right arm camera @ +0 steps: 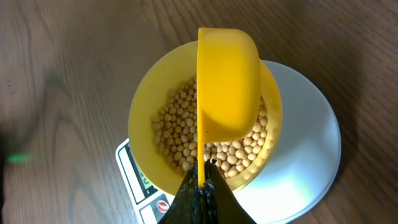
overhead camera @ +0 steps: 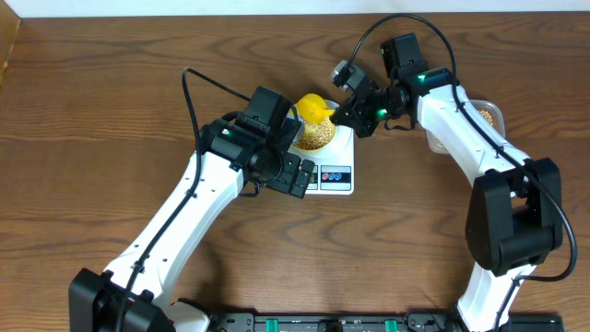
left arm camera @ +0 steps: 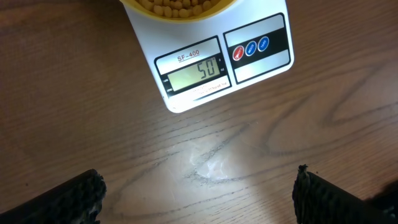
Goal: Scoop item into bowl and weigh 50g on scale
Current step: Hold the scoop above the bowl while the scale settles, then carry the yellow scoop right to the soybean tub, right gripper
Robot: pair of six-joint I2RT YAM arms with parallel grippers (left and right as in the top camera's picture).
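Observation:
The white scale (overhead camera: 337, 164) stands mid-table; in the left wrist view (left arm camera: 205, 56) its display reads 50. The yellow bowl (right arm camera: 144, 118) sits on its platform, filled with tan beans (right arm camera: 177, 134); bowl and beans also show in the overhead view (overhead camera: 313, 136). My right gripper (right arm camera: 202, 177) is shut on the handle of the bright yellow scoop (right arm camera: 227, 87), which is tipped on its side over the bowl. My left gripper (left arm camera: 199, 196) is open and empty, over bare wood just in front of the scale.
A clear tub with beans (overhead camera: 487, 115) sits at the right, mostly behind my right arm. My left arm (overhead camera: 258, 138) crowds the scale's left side.

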